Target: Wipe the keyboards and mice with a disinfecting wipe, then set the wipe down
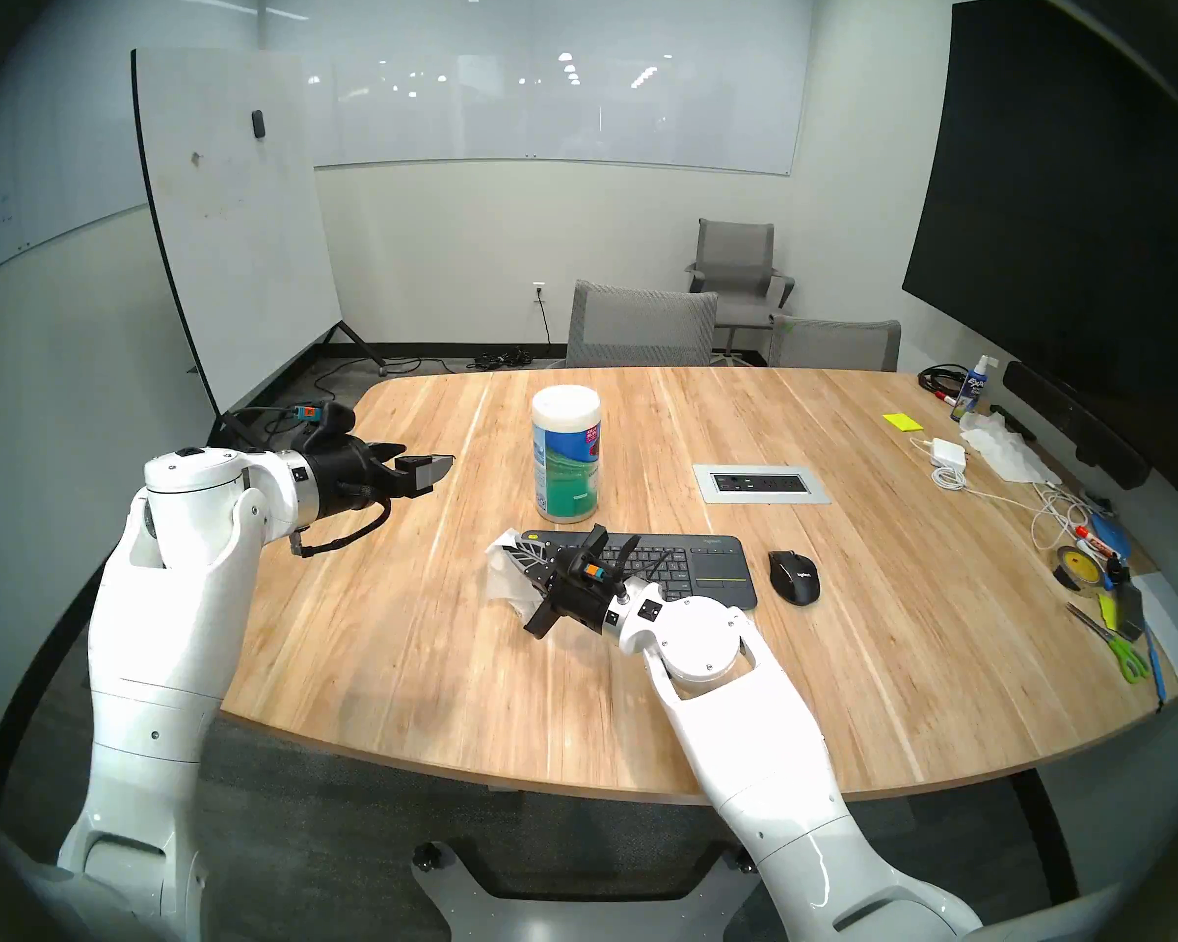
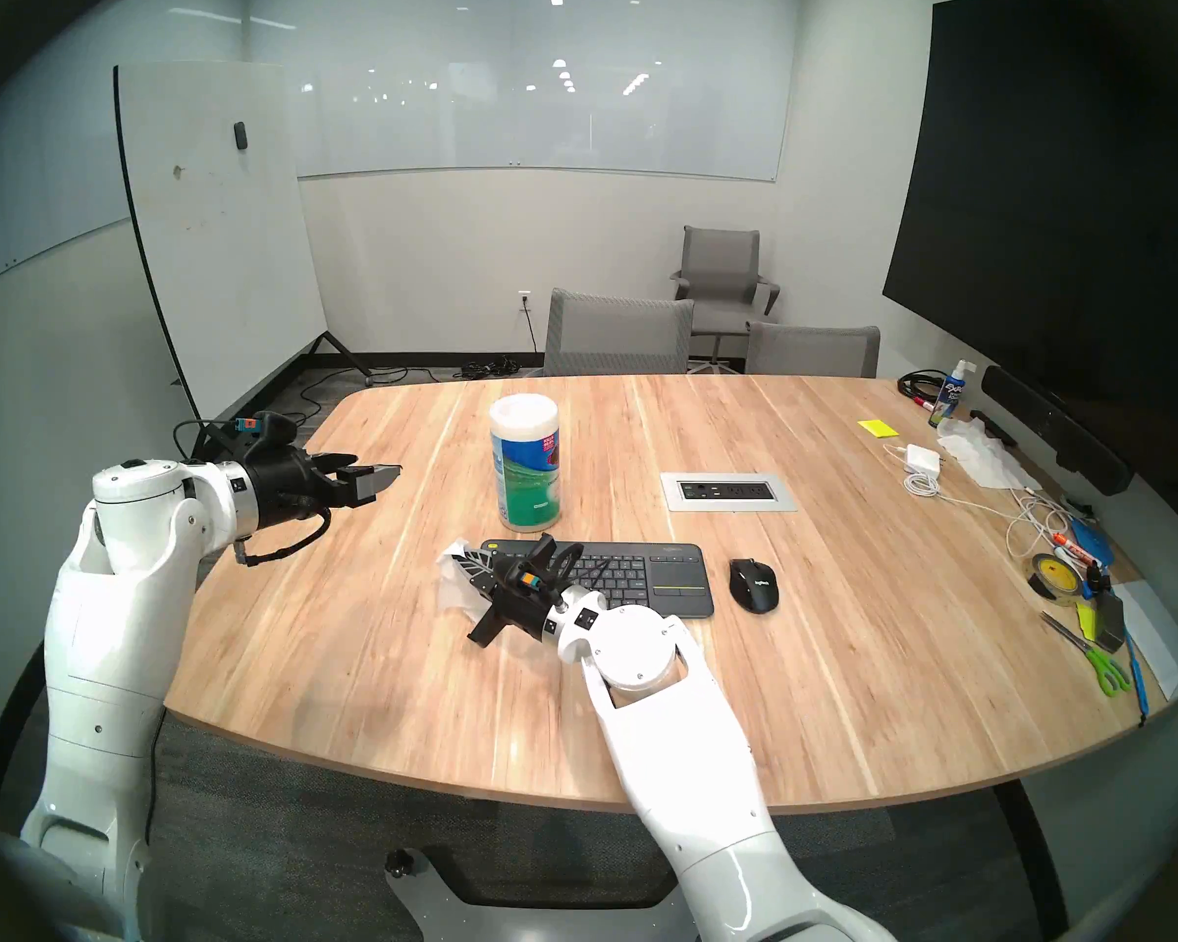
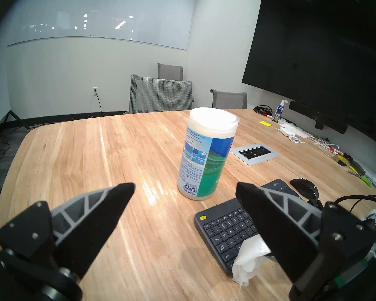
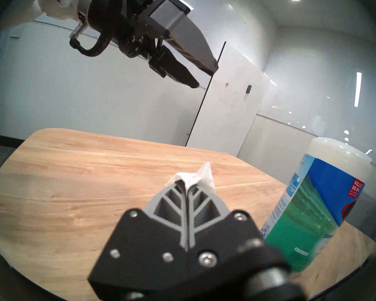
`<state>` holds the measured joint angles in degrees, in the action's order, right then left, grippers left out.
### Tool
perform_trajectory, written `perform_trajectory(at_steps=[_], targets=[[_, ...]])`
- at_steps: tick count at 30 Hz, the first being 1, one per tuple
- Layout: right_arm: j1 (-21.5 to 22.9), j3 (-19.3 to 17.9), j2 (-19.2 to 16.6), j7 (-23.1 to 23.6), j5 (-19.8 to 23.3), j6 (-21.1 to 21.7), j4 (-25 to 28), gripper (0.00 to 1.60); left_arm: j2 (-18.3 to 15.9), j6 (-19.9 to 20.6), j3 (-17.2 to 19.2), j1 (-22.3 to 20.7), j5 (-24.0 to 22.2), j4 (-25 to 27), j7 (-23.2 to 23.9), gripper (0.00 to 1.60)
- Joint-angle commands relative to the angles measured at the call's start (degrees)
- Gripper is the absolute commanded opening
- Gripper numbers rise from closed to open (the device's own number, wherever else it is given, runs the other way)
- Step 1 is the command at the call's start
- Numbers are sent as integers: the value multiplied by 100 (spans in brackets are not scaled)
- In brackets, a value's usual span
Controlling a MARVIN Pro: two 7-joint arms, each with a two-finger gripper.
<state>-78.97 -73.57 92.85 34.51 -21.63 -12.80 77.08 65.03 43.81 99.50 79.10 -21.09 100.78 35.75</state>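
Two end effectors share the work unevenly. The right end effector (image 1: pixel 515 558) has its fingers pressed together on the disinfecting wipe (image 1: pixel 505 573), a white crumpled sheet that hangs from the tips at the left end of the keyboard (image 1: pixel 695 567). The grip takes the sheet near one edge, so most of it trails loose below and beside the fingers; that leaves a free flap to drag over the keys, which looks like the reason for the low, nearly level approach. Whether the flap touches the keys or only the worktop (image 1: pixel 844 614) beside them is hard to tell from the head view.

The left end effector (image 1: pixel 430 468) hangs above the worktop's left side with its fingers spread apart and empty, well clear of the wiping, probably parked out of the way.

The keyboard lies flat, its long axis running left to right across the robot's front, touchpad end to the right and the yellow-green corner button to the left. The mouse (image 1: pixel 794 577) sits just beside the touchpad end, its nose pointing away from the robot. The wipes canister (image 1: pixel 566 461) stands upright just behind the keyboard.
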Motion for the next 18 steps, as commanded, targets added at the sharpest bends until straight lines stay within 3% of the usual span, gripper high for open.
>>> perform_trajectory(at_steps=[1,18], targets=[[261,121,158,-429,-269,135,-75,0,15,-26,20,-77,-10,138,-15,160],[663,145,341,-1017,-796,338,-650,0,13,-27,19,-78,-11,134,-13,160]])
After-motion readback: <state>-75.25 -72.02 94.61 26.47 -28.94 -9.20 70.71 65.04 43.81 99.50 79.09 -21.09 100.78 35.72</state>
